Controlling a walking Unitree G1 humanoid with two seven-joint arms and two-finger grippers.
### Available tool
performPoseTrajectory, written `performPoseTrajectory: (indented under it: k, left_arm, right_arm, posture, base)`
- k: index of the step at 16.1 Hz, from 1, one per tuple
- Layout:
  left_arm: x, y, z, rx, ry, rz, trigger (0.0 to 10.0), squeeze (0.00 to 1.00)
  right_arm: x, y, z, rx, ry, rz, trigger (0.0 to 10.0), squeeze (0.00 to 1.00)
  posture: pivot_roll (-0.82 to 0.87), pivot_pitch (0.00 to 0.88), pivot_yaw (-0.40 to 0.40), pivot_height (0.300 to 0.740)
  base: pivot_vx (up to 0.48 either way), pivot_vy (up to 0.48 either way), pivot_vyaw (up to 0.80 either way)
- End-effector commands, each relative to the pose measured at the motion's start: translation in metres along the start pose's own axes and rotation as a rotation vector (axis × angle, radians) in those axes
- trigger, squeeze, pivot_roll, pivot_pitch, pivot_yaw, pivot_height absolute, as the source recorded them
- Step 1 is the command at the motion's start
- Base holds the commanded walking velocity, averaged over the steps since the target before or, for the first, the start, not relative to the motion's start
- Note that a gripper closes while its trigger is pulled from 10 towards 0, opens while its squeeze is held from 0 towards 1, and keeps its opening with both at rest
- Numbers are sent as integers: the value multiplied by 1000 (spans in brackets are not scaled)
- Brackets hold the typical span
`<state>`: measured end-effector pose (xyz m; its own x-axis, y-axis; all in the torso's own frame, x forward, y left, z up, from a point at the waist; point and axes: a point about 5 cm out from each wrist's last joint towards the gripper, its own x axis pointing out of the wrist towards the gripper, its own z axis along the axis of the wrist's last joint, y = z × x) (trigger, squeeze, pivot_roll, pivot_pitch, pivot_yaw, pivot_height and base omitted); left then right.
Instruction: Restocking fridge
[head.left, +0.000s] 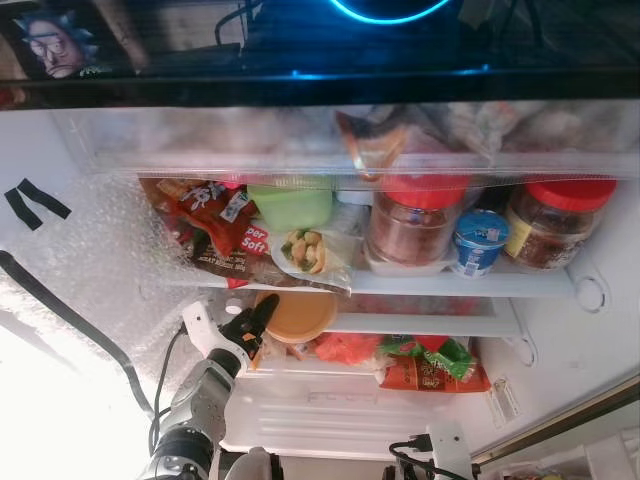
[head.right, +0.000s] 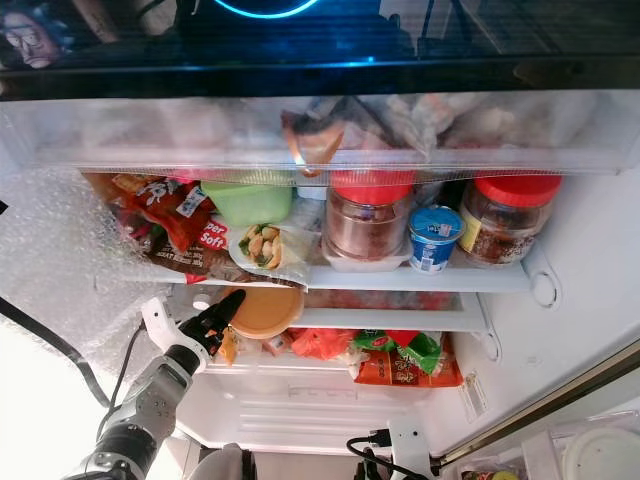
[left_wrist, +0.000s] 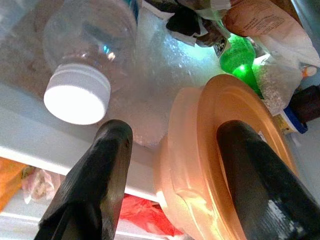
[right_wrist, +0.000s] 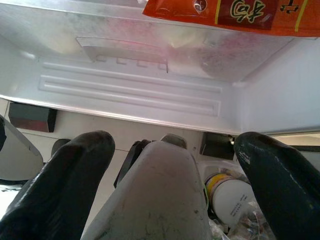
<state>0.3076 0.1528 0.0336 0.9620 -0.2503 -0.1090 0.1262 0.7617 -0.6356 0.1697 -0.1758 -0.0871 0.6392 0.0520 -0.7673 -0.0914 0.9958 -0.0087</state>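
A round orange lidded container (head.left: 300, 312) stands on the middle fridge shelf (head.left: 440, 323), at its left end. My left gripper (head.left: 255, 318) is raised to it and open. In the left wrist view one finger (left_wrist: 95, 185) is beside the container (left_wrist: 200, 165) and the other lies across its lid. A clear water bottle with a white cap (left_wrist: 77, 95) lies just beyond. My right gripper (right_wrist: 172, 140) is low in front of the fridge's bottom, open, with a pale grey rounded object (right_wrist: 155, 200) between its fingers and apart from them.
The upper shelf holds red snack bags (head.left: 205, 215), a green tub (head.left: 290, 203), a bagged wrap (head.left: 305, 250), two red-lidded jars (head.left: 415, 220), (head.left: 560, 220) and a blue yogurt cup (head.left: 480, 240). An orange snack bag (head.left: 430, 375) lies on the lower shelf. A black cable (head.left: 60, 310) hangs at left.
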Motion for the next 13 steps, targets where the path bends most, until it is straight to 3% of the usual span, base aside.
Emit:
performPoseTrajectory:
  k: [1,6,13]
  left_arm:
    - [-4,4,0,38,0,2,10000,0]
    - [1,-4,15,21,-81,-31,10000,0]
    - [8,-18,25,94,-91,-110,10000,0]
  right_arm:
    - [-4,2,-15,-4,53,9,10000,0]
    - [-4,2,-14,-17,49,10,10000,0]
    - [-4,2,-14,-13,46,3,10000,0]
  posture:
    - [-35,83,40,665]
    - [-32,83,36,665]
    - [-34,82,37,665]
  base:
    - [0,0,0]
    - [0,0,0]
    - [0,0,0]
